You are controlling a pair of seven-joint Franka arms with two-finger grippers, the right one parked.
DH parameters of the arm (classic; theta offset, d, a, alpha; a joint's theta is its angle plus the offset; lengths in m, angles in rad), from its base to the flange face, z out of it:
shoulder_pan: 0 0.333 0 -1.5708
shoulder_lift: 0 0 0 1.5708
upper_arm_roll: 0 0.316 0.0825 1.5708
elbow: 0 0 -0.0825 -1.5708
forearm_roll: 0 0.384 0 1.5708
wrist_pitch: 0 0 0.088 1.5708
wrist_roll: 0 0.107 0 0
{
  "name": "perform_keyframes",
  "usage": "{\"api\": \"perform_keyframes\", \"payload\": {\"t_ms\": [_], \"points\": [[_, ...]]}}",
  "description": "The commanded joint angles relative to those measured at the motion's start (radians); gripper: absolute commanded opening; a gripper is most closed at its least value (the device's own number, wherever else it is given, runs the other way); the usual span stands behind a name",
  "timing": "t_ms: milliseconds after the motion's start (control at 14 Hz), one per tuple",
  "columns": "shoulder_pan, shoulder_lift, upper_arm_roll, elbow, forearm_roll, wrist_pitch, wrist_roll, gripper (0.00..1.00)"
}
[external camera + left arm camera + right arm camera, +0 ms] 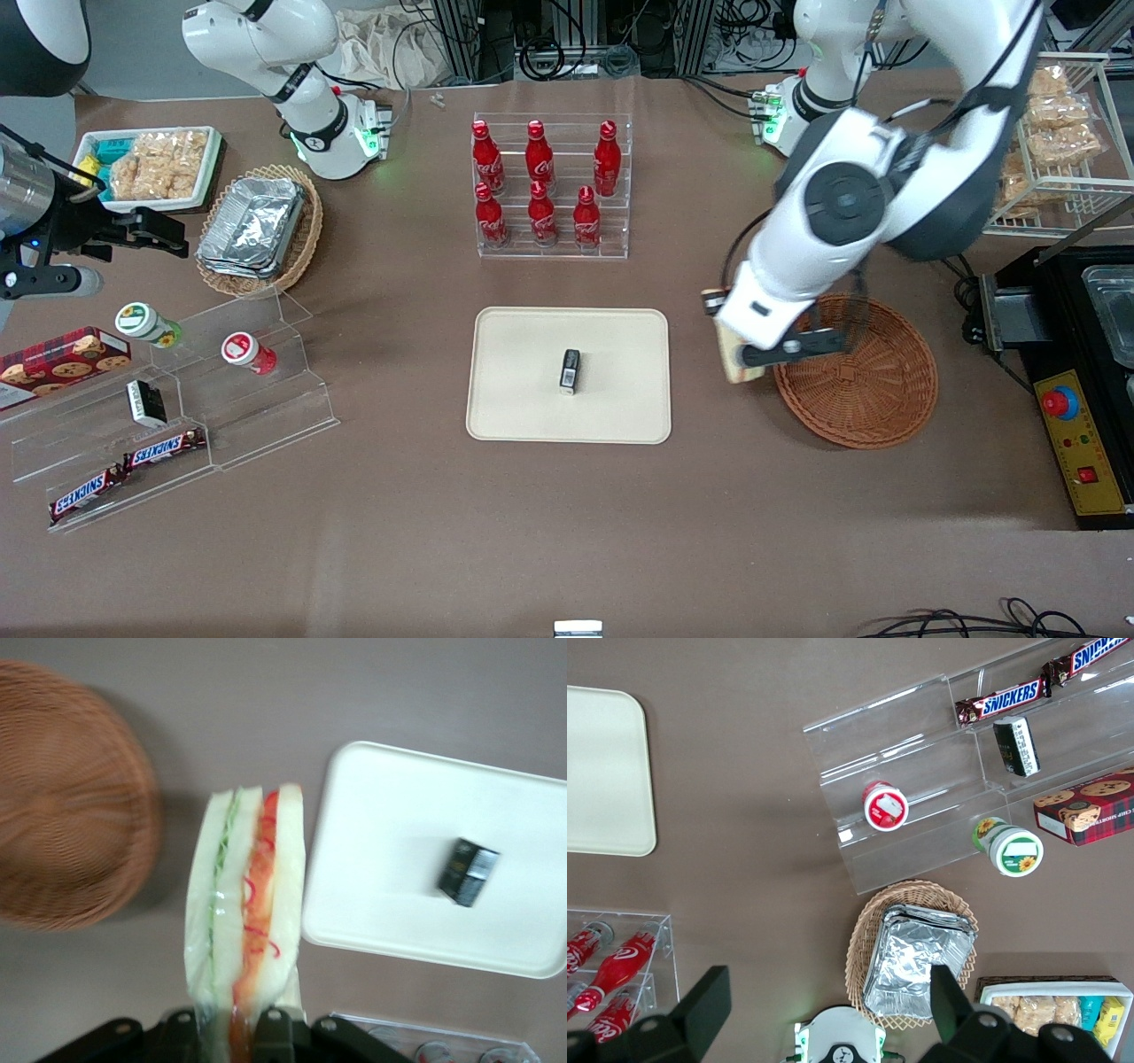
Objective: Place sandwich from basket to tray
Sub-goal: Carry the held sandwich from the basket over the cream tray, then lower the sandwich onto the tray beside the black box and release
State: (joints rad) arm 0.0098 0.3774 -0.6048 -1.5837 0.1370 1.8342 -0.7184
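I have the gripper (232, 1028) clamped on the sandwich (246, 904), lifted clear of the basket (864, 372) and hanging over the bench (567, 514) between basket and tray (523, 390). My worry is the small dark box (570, 370) on the tray: set down on it, the sandwich could tip. The soft bread might also slip out of the pinch.

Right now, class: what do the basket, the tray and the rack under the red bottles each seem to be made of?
Basket: woven wicker, reddish-brown, matte; the weave ribs show. Tray: probably smooth plastic, cream, with a low moulded rim and rounded corners. Rack: clear acrylic, it seems; the table shows through its glossy steps. The tool, shut on the sandwich, hangs between basket and tray.
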Motion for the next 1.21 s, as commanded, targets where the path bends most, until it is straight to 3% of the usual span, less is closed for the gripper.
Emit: {"api": "perform_keyframes", "payload": {"t_ms": [0,143,357,714,786,857,929,1143], "points": [[-0.065,0.139,0.004,0.033,0.019,0.112,0.02,0.0],[-0.098,0.216,0.008,0.034,0.026,0.18,0.024,0.0],[-0.131,0.325,0.01,0.039,0.172,0.233,-0.031,0.0],[-0.146,0.42,0.011,0.05,0.286,0.3,-0.081,0.01],[-0.146,0.429,0.011,0.05,0.295,0.313,-0.081,0.08],[-0.146,0.434,0.011,0.05,0.296,0.316,-0.082,0.39],[-0.146,0.433,0.011,0.05,0.297,0.316,-0.079,0.99],[-0.131,0.405,0.01,0.059,0.293,0.313,-0.081,1.0]]}}
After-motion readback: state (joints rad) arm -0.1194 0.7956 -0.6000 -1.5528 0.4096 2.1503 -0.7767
